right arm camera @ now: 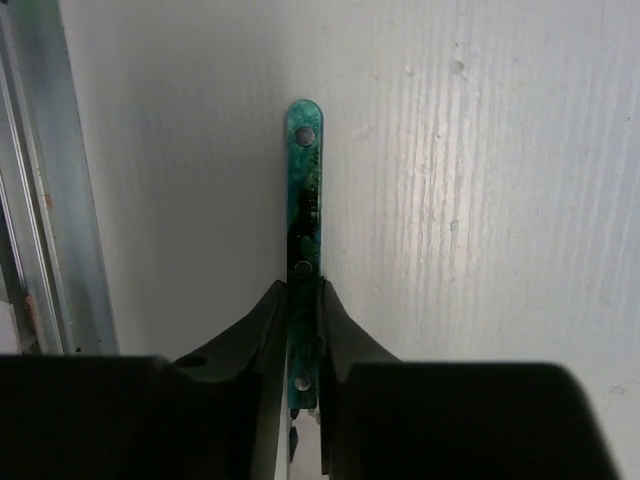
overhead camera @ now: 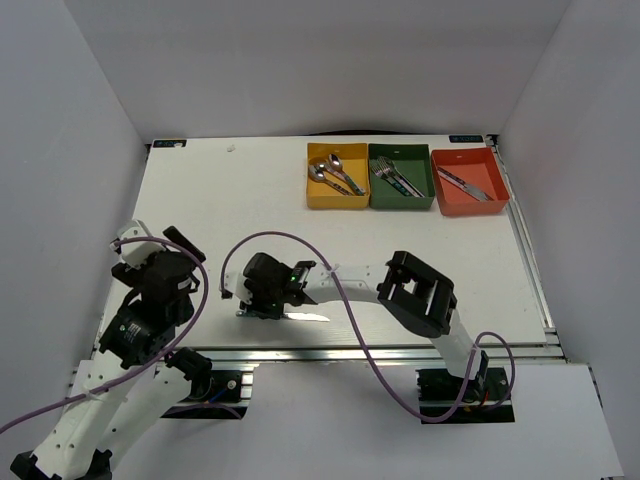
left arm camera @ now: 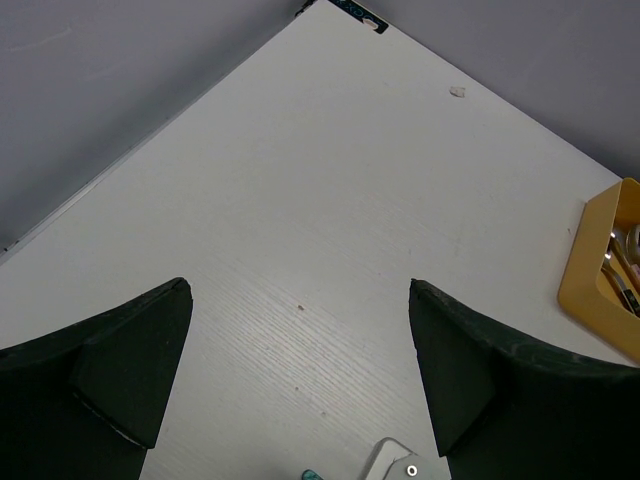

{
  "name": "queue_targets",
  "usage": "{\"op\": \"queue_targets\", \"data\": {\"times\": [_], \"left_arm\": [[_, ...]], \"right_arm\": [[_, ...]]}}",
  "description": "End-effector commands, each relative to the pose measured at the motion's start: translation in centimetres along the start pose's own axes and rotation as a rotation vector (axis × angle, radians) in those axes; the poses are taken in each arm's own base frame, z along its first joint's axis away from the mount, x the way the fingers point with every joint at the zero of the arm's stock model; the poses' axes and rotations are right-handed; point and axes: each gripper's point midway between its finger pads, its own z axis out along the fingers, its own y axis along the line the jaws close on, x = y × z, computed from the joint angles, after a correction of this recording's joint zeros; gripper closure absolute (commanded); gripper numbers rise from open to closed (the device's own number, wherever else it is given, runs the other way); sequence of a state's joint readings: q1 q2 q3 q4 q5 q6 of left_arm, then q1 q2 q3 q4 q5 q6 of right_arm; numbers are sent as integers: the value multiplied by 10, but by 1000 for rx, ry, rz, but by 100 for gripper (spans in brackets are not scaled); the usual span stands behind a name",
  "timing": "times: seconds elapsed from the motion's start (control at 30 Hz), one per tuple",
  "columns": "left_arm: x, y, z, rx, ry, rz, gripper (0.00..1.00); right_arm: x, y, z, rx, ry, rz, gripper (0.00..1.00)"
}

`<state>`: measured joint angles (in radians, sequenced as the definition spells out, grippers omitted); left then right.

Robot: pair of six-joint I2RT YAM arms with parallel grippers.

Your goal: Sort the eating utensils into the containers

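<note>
Sorting looks nearly done: spoons (overhead camera: 335, 172) fill the yellow bin (overhead camera: 312, 190), forks (overhead camera: 395, 177) the green bin (overhead camera: 401, 204) and knives (overhead camera: 465, 183) the red-orange bin (overhead camera: 470, 210), all well away from the right pincer (right arm camera: 302, 290). Reaching low, it clamps the only loose piece, a teal-handled utensil (right arm camera: 303, 180) jutting ahead of it. The left pincer (left arm camera: 298, 300) hangs with its jaws apart.

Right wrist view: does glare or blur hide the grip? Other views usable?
Right wrist: glare streaks the table beside the teal-handled knife, itself sharp; the gripper fingers dark and soft. Top external: even light, blade glinting. Left wrist: crisp, no glare.
</note>
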<state>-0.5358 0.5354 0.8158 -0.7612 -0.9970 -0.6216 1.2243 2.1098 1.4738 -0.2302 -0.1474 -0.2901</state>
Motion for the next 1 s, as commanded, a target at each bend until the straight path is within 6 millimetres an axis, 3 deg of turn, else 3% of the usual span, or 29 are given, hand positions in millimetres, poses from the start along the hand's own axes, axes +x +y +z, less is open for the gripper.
{"op": "queue_targets", "data": {"times": [0.0, 0.1, 0.2, 0.23, 0.27, 0.3, 0.33, 0.37, 0.4, 0.43, 0.5, 0.53, 0.6, 0.63, 0.7, 0.73, 0.83, 0.9, 0.93, 0.97], "left_arm": [[2, -3, 0, 21, 5, 5, 2], [1, -4, 0, 27, 3, 0, 2], [0, -4, -1, 37, 1, -7, 2], [0, -4, -1, 40, 2, -8, 2], [0, -4, -2, 42, 2, -9, 2], [0, -5, -2, 46, 1, -13, 2], [0, -5, -2, 48, 1, -14, 2], [0, -5, -3, 52, 0, -16, 2], [-1, -4, -3, 54, 0, -19, 2], [0, -5, -4, 62, 2, -19, 2], [-2, -7, -4, 73, -2, -26, 2], [-1, -9, -5, 83, 3, -27, 2], [-1, -10, -5, 93, 4, -25, 2], [-1, -11, -5, 98, 5, -26, 2], [0, -12, -6, 112, 9, -26, 2], [-1, -12, -7, 118, 6, -32, 2], [-3, -15, -10, 148, 1, -43, 2], [-2, -17, -11, 166, 3, -42, 2], [-2, -19, -11, 175, 5, -39, 2], [0, -21, -10, 182, 12, -31, 2]], "right_arm": [[49, 19, 16, -86, 135, 2, 84], [36, 18, 5, -107, 99, 10, 100], [4, -5, -27, -44, 3, 26, 100], [1, -22, -40, -11, -24, 52, 100], [-19, -34, -69, 32, -97, 56, 100], [-28, -47, -85, 72, -148, 64, 100], [-25, -78, -108, 133, -186, 108, 100], [-30, -92, -141, 181, -247, 120, 100], [-28, -110, -160, 225, -284, 142, 100], [-14, -152, -190, 319, -323, 198, 100], [-4, -188, -239, 422, -385, 219, 100], [20, -227, -271, 540, -385, 262, 100], [43, -270, -310, 694, -364, 259, 100], [74, -300, -336, 780, -352, 306, 100], [90, -336, -376, 892, -401, 311, 100], [124, -361, -395, 956, -397, 363, 100], [163, -409, -428, 1088, -373, 328, 100], [181, -437, -461, 1238, -333, 303, 100], [198, -449, -453, 1237, -296, 297, 100], [205, -458, -459, 1264, -273, 280, 100]]}}
